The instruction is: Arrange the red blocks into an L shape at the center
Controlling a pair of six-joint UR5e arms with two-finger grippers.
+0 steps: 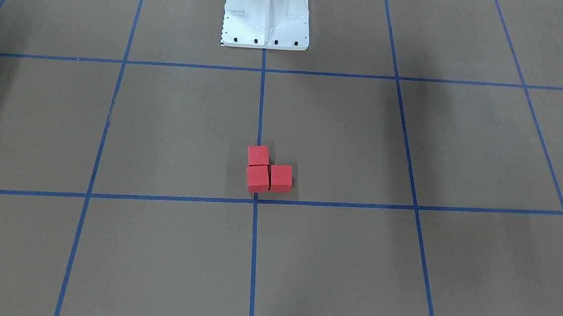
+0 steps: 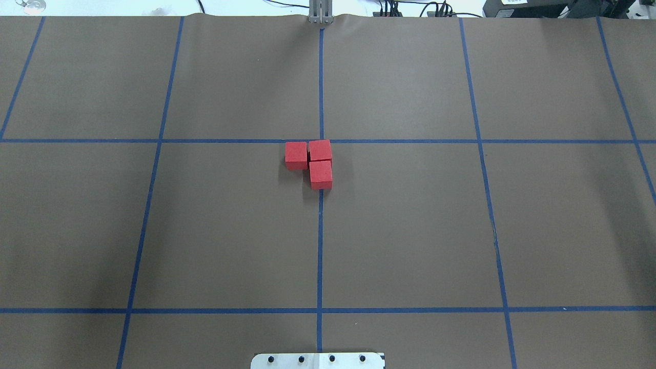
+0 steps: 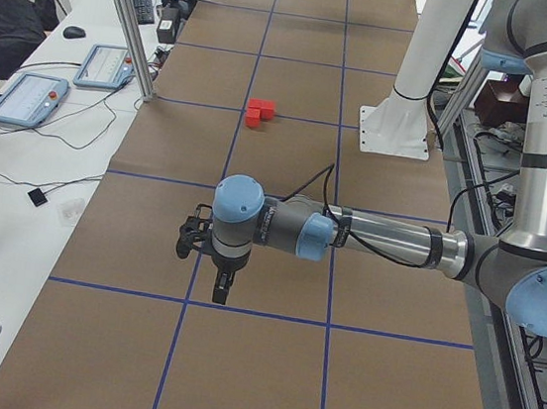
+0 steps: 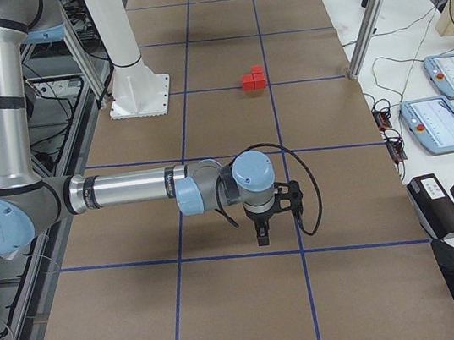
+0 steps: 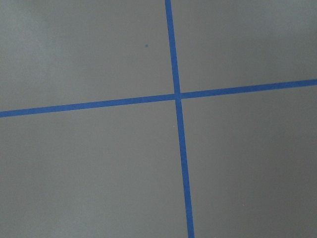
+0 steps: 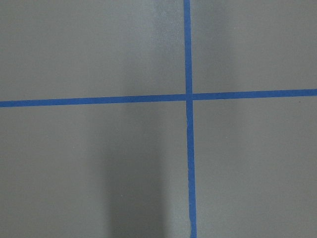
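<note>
**A:** where's this one at? three red blocks (image 2: 320, 152) sit touching in an L; the corner one is on the blue tape line (image 2: 320, 241), right up against the center crossing (image 1: 256, 201), on the white pedestal base (image 1: 266, 28) side of it

**B:** looks like the wrap-up step to me; all three are down on the table. left gripper (image 3: 220, 288) and right gripper (image 4: 261, 235) hang over other tape crossings, well apart from the blocks; they only show side-on, so can't tell if the claws are wide or narrow

**A:** next move?

**B:** my guess is none needed; maybe a tiny nudge toward the crossing, taking care not to split the L
</note>
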